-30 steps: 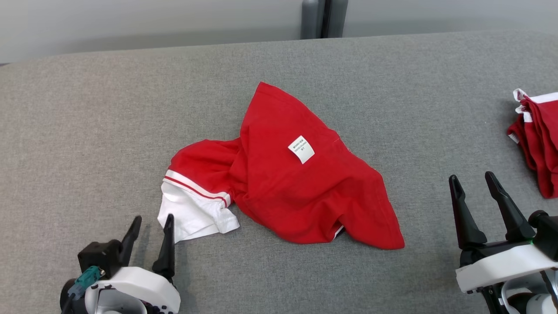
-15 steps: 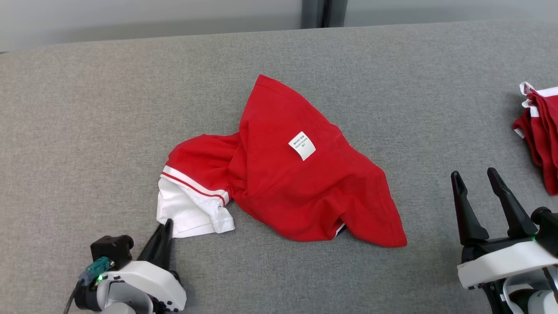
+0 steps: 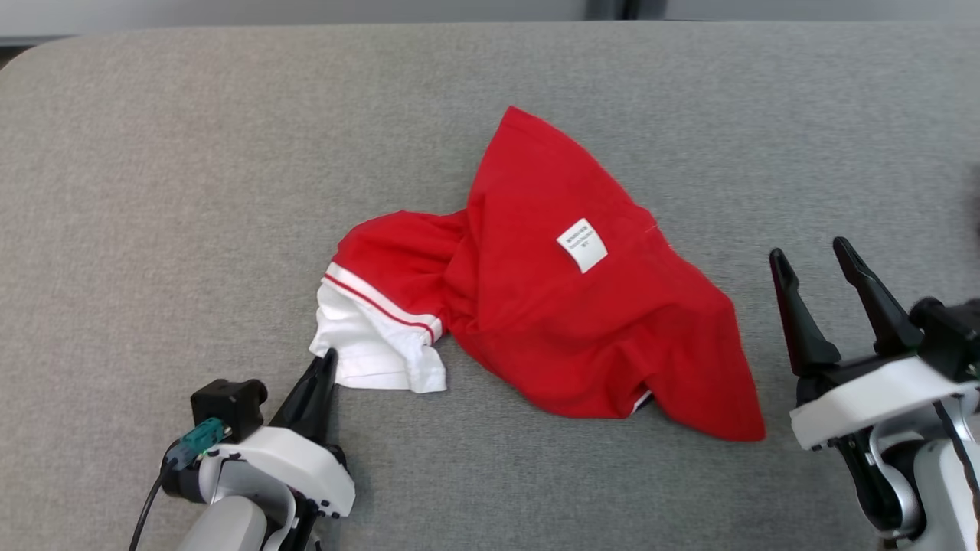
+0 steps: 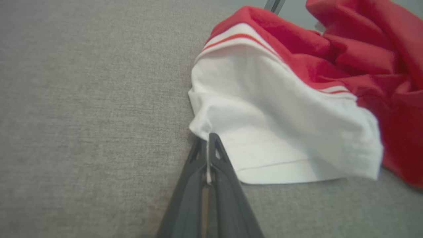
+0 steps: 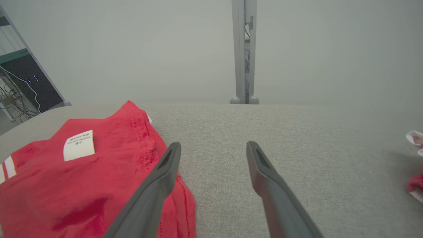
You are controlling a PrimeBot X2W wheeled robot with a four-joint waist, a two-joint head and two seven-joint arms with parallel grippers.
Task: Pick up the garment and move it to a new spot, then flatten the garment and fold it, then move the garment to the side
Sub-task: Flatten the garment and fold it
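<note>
Two claws: left claw (image 3: 325, 360) pinched shut on thin white sleeve hem (image 4: 264, 158) of garment (image 3: 551, 321); right claw (image 3: 808, 251) wide, empty. Garment lay crumpled mid-worktop (image 3: 153, 191), sleeve toward near edge. Risk: shallow corner bite could slip on lift, dropping garment.

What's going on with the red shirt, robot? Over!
Left claw shut on white sleeve edge of garment. Right claw open, empty. Garment crumpled on grey surface. Nothing in the way.
</note>
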